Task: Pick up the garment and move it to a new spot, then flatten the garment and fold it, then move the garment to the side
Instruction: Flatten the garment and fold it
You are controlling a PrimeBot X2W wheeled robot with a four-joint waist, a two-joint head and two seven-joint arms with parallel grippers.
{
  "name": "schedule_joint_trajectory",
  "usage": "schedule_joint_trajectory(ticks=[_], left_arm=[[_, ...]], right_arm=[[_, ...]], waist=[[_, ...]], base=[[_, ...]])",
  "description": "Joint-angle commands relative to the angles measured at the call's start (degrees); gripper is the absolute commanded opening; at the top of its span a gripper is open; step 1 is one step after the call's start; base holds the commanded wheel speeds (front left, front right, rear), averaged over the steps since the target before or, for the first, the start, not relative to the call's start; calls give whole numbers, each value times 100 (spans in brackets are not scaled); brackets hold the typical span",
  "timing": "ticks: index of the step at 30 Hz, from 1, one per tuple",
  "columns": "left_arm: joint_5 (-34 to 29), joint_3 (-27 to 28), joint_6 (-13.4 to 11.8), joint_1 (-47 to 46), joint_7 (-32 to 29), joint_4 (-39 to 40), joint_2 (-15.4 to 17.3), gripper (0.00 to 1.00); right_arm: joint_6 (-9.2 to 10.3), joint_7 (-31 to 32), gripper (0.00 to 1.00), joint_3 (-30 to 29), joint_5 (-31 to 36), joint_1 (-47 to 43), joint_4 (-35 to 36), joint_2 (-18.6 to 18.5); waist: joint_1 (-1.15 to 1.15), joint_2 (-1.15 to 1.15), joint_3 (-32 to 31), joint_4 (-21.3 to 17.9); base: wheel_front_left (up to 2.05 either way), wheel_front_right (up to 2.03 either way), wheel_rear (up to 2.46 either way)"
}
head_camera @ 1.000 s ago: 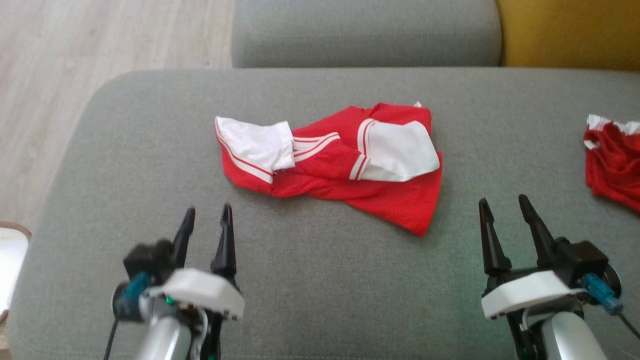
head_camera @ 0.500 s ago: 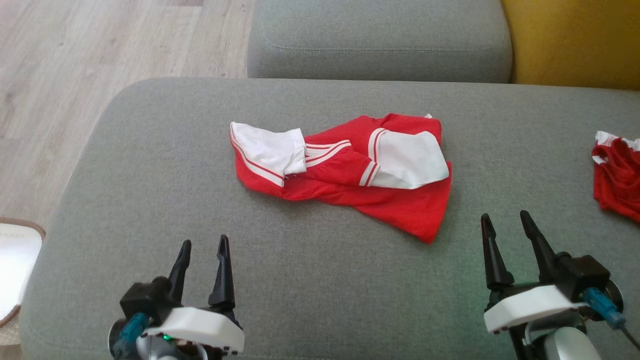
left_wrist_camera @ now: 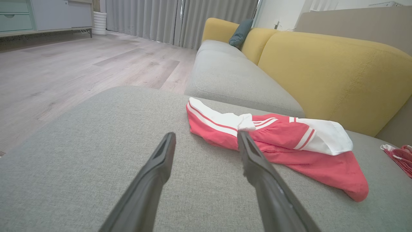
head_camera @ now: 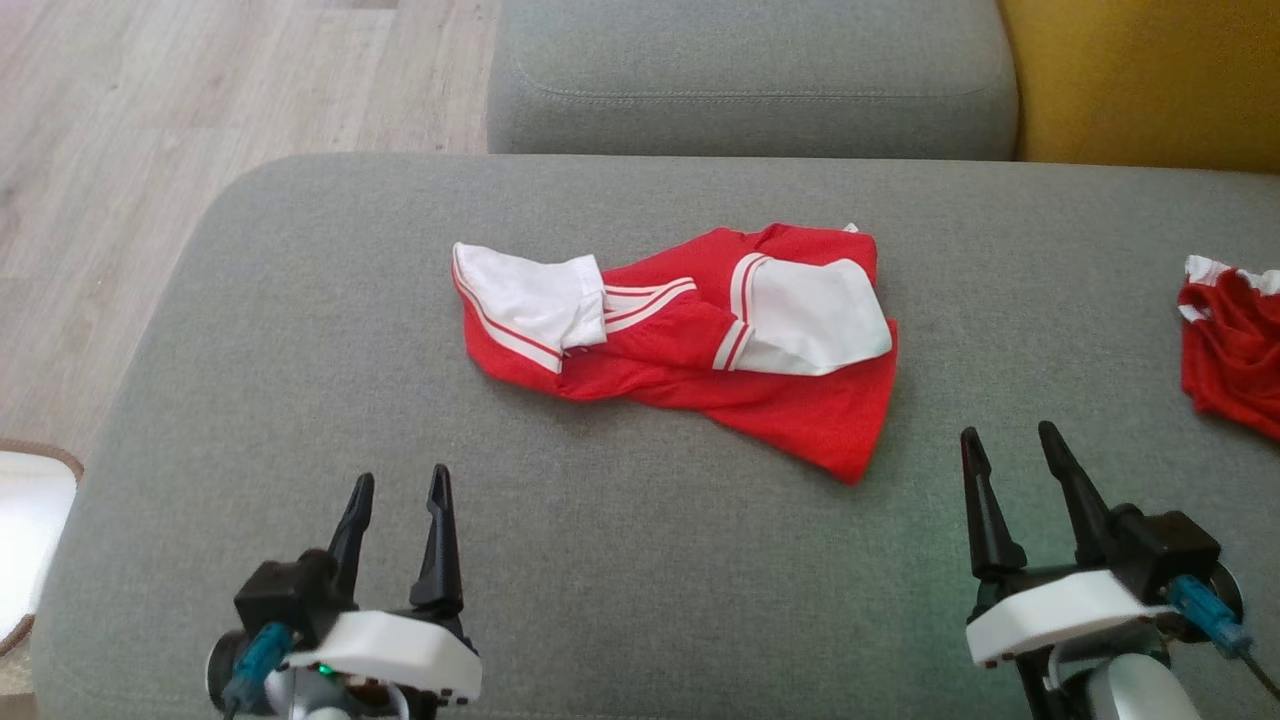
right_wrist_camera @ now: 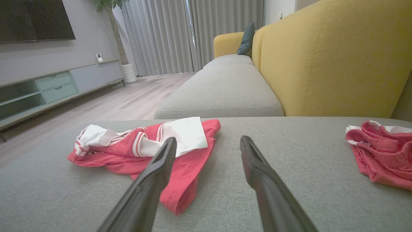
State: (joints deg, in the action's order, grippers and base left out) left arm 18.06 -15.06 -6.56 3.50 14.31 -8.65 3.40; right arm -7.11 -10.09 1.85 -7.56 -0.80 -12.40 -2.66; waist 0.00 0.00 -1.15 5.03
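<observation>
Garment: the garment (head_camera: 680, 350) lies crumpled at the middle of the large grey cushion (head_camera: 640, 580), with 2 white sleeves folded on top and a red corner trailing toward the right gripper.
Around: a smaller red mesh garment (head_camera: 1228, 350) with white edging sits bunched at the cushion's right edge, well apart from the jersey. Beyond are a second grey seat (head_camera: 750, 80) and a yellow backrest (head_camera: 1140, 80). A pale wood floor (head_camera: 200, 120) is on the left.
In the way: grey weave alone separates each gripper from the garment.
Textures: the cushion is coarse woven cloth with rounded corners. The garment is thin red fabric with red-white striped trim.
Left gripper (head_camera: 400, 476): 2 long, dark, tapered fingers spread apart, holding nothing, over the cushion's near left.
Right gripper (head_camera: 1008, 432): fingers likewise spread and empty, near the trailing corner.
</observation>
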Motion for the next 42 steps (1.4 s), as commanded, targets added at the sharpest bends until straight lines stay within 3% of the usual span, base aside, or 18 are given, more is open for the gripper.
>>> schedule_joint_trajectory(ticks=[1,22,33,42], left_arm=[[-81,216,8,-277,69,180,-18,100],[-154,151,74,-335,69,139,-47,100],[-140,-80,56,-586,69,447,-51,100],[78,-339,-96,-895,69,716,-51,100]], right_arm=[[-37,-56,100,155,-34,176,170,-21],[-37,-105,100,153,-67,147,142,-21],[-37,233,100,602,458,927,155,-21],[-37,640,100,804,1196,2208,-844,-163]], waist=[[0,0,-1,-12],[0,0,34,-26],[0,0,668,385],[0,0,1401,983]], base=[[0,0,0],[0,0,0],[0,0,0],[0,0,0]])
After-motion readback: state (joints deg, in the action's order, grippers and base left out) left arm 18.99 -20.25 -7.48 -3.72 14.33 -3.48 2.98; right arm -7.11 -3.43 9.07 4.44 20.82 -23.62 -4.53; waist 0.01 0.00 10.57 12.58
